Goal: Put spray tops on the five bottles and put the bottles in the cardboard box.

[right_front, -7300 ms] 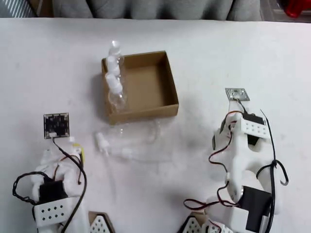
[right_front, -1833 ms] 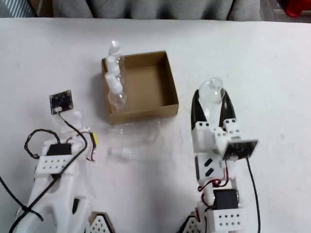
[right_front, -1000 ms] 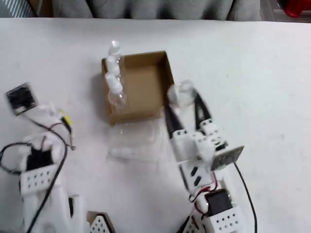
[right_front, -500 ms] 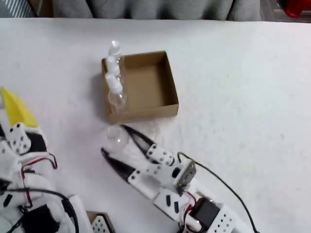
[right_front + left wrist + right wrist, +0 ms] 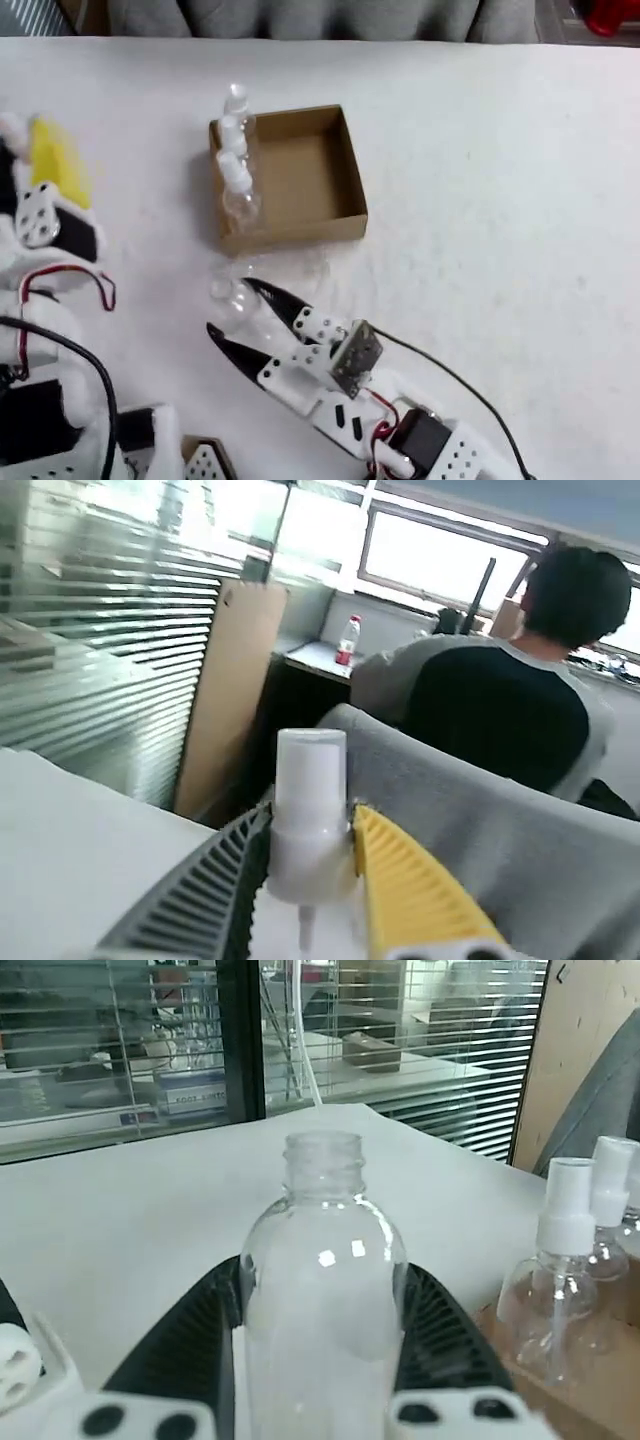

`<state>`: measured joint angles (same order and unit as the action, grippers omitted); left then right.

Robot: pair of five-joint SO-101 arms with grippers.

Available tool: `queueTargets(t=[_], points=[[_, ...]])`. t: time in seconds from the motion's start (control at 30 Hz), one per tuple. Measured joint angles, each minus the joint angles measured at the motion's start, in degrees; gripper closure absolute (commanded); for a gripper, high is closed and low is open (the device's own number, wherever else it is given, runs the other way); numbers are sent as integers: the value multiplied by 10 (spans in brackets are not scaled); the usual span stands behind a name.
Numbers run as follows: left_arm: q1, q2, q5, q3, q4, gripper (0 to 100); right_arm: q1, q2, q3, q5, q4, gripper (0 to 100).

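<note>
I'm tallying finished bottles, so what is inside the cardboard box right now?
A row of clear bottles with white spray tops stands along one wall of the cardboard box, bare brown floor beside them. They overlap, so their exact number is hidden.

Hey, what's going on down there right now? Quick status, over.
Left gripper shut on spray top. Right gripper shut on uncapped bottle, just short of the cardboard box. Capped bottles already standing in the box.
</note>
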<state>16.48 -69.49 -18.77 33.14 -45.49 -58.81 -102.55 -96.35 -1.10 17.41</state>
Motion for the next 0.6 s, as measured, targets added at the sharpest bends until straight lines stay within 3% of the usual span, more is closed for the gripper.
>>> queueTargets(t=[0.27,0.6], points=[[-155,62,-38,-160,-193,975,0,0,0,0,18,982],[-242,114,-32,-198,-136,976,0,0,0,0,37,982]])
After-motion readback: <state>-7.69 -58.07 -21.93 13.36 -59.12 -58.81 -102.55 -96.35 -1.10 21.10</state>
